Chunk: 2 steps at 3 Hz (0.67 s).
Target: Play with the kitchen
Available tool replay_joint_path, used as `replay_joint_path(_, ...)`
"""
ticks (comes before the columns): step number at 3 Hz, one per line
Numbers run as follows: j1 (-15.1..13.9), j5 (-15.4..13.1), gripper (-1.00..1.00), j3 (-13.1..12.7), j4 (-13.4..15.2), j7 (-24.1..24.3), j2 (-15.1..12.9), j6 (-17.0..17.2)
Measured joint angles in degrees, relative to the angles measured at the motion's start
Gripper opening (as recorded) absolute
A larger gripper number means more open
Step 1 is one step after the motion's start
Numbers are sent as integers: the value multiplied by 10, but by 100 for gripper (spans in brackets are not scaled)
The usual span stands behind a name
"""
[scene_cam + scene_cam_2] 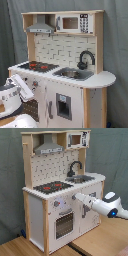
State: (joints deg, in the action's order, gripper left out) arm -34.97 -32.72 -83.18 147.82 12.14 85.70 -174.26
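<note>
End effector [76, 196] at kitchen [52, 213] knob panel; finger state unclear; path unobstructed.

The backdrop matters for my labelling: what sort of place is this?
Probably a lab or test setup: a toy kitchen on a wooden tabletop, plain grey curtain behind, robot arm alongside.

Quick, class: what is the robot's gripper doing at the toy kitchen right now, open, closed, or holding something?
Gripper: at the kitchen front by the knobs; not gripping anything; whether it is open or closed cannot be told.
</note>
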Motion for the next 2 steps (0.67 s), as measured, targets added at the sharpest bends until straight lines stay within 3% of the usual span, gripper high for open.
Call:
replay_joint_path(1,-31,1,100,3,-1,2,1,-55)
replay_joint_path(2,-44,1,100,17,0,3,1,-112)
